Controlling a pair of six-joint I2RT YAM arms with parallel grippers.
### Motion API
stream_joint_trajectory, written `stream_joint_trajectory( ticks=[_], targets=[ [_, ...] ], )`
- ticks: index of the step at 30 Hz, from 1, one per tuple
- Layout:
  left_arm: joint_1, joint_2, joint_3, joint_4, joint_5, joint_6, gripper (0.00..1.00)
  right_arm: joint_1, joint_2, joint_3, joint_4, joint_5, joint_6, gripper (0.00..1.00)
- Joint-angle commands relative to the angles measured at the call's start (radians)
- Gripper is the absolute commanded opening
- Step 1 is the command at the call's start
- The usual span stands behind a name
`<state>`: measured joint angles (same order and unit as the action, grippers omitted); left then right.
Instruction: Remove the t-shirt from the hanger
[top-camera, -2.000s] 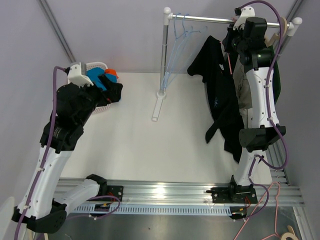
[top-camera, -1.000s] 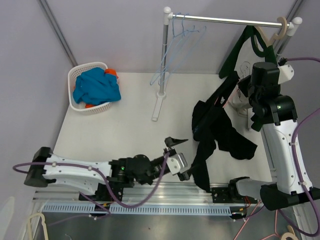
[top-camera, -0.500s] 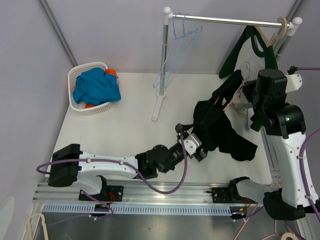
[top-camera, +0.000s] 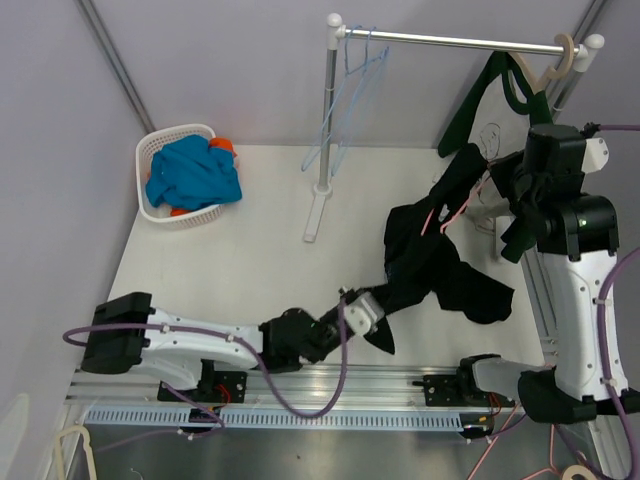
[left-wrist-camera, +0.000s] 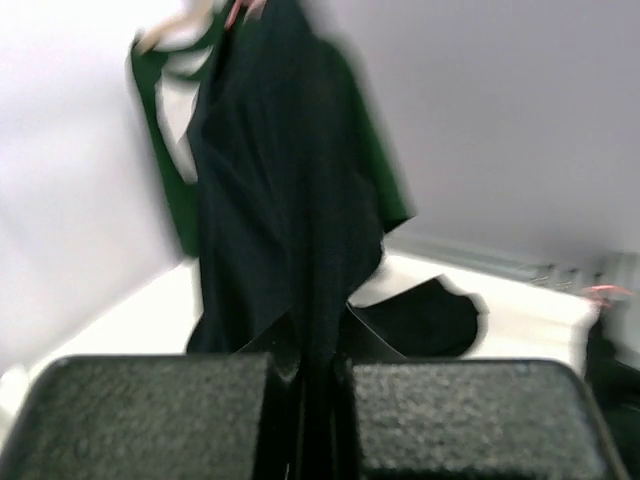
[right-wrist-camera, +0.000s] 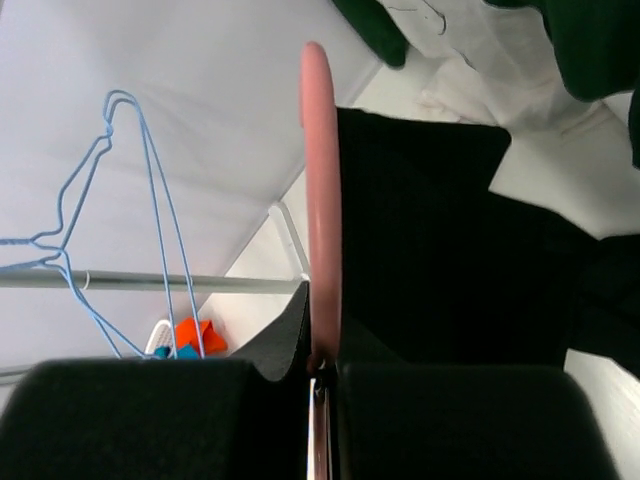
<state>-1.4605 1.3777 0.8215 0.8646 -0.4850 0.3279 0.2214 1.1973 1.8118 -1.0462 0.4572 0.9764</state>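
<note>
Left pincer clamped, arm stretched low; right pincer clamped, arm upright.

The white table carries a white basket of blue cloth at ten o'clock, the clothes rail's foot near twelve, and the black t-shirt's lower folds at four.

I count one black t-shirt. Pink hanger: one. Blue wire hangers on the rail: at least two; the wires overlap and I cannot fix the exact number. Beige hanger: one, carrying one dark green garment. Clothes rail: one. White basket: one, holding one blue cloth and one orange item.
</note>
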Motion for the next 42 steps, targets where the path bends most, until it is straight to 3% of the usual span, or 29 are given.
stream_joint_trajectory(
  ticks=[1,3,4,6,7,10,12,14,15,16,18,22,25,31,32,37,38,40,42],
  targets=[
    [-0.144,-0.097,-0.112,0.299,0.048,0.165,0.01,-0.144,0.074,0.067,0.017,-0.211,0.056,0.0],
    [-0.187,-0.152,-0.136,0.309,0.027,0.187,0.01,-0.273,0.09,0.055,0.041,-0.329,0.076,0.0],
    [-0.219,-0.173,-0.178,0.312,0.026,0.186,0.01,-0.319,0.096,0.022,0.089,-0.486,0.085,0.0],
    [-0.233,-0.231,-0.206,0.31,0.023,0.166,0.0,-0.457,0.1,-0.012,0.135,-0.645,0.114,0.0],
    [-0.233,-0.245,-0.246,0.312,0.014,0.149,0.01,-0.494,0.104,-0.025,0.176,-0.775,0.146,0.0],
    [-0.219,-0.24,-0.272,0.362,-0.05,0.183,0.01,-0.576,0.117,-0.081,0.294,-0.957,0.226,0.0],
    [-0.184,-0.235,-0.222,0.254,-0.096,0.156,0.01,-0.53,0.123,-0.008,0.272,-0.884,0.173,0.0],
    [-0.066,-0.264,-0.124,0.04,-0.116,-0.055,0.01,-0.365,0.13,0.097,0.16,-0.612,0.025,0.0],
    [-0.002,-0.284,-0.022,-0.351,-0.086,-0.199,0.01,-0.306,0.117,0.142,0.163,-0.559,-0.028,0.0],
    [0.178,-0.29,0.082,-0.536,0.13,-0.494,0.01,-0.23,0.105,0.146,0.17,-0.524,-0.063,0.0],
    [0.308,-0.255,0.184,-0.784,0.241,-0.633,0.01,-0.179,0.061,0.132,0.176,-0.517,-0.097,0.0],
    [0.405,-0.177,0.32,-0.982,0.229,-0.642,0.01,-0.1,0.013,0.168,0.108,-0.539,-0.183,0.0],
    [0.439,-0.154,0.39,-1.103,0.263,-0.69,0.01,-0.06,-0.057,0.135,0.11,-0.507,-0.368,0.0],
    [0.459,-0.356,0.363,-1.211,0.332,-0.736,0.01,-0.06,-0.272,-0.184,0.442,-0.362,-0.698,0.0],
    [0.474,-0.376,0.408,-1.296,0.344,-0.736,0.01,-0.06,-0.287,-0.236,0.478,-0.35,-0.723,0.0],
    [0.703,-0.326,0.767,-1.544,0.474,-0.676,0.01,-0.059,-0.2,-0.232,0.62,-0.356,-0.797,0.0],
    [0.753,-0.292,0.945,-1.567,0.521,-0.67,0.01,-0.059,-0.176,-0.247,0.652,-0.397,-0.817,0.0],
    [0.892,-0.138,1.085,-1.665,0.645,-0.673,0.01,-0.06,-0.15,-0.264,0.762,-0.411,-0.812,0.0],
    [0.96,-0.015,1.43,-1.748,0.687,-0.667,0.01,-0.062,-0.095,-0.264,0.834,-0.431,-0.8,0.0]
  ],
)
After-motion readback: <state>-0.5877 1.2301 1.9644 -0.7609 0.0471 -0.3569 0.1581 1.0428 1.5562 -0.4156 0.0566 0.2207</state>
